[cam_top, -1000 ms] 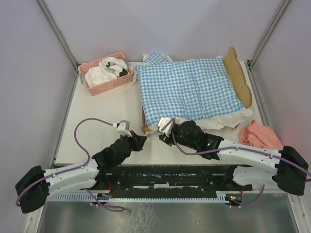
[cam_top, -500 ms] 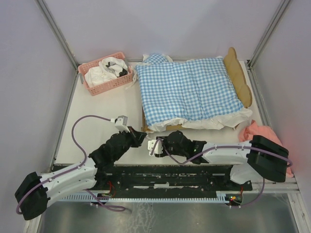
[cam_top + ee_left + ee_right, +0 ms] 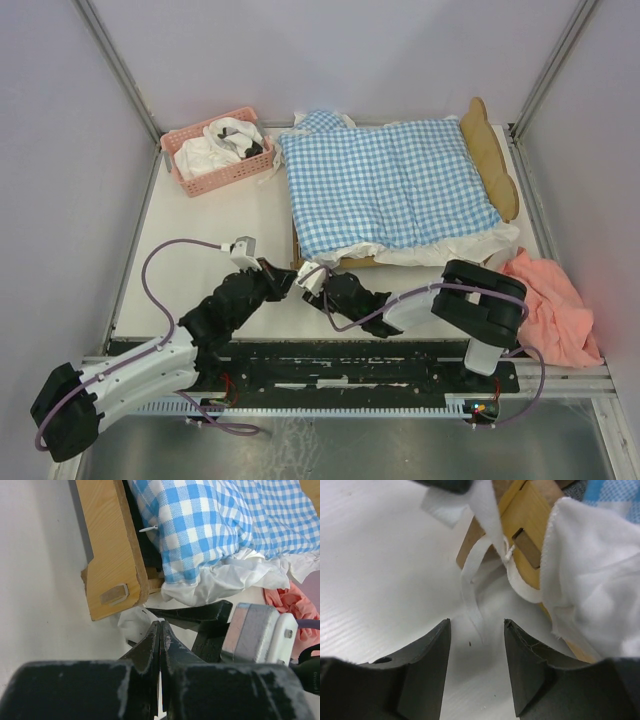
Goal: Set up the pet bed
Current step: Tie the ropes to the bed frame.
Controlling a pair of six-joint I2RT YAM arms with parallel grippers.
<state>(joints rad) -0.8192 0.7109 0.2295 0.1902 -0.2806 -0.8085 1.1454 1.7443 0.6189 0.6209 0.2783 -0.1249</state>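
The left fingers [image 3: 147,652] are pressed together; the right fingers [image 3: 426,670] are spread. Just ahead of both is the foot of the bed [image 3: 492,150], which runs left to right, headboard rightward.

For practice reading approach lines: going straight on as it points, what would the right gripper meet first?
Probably the white tie strap hanging at a corner of the pet bed; depth is unclear.
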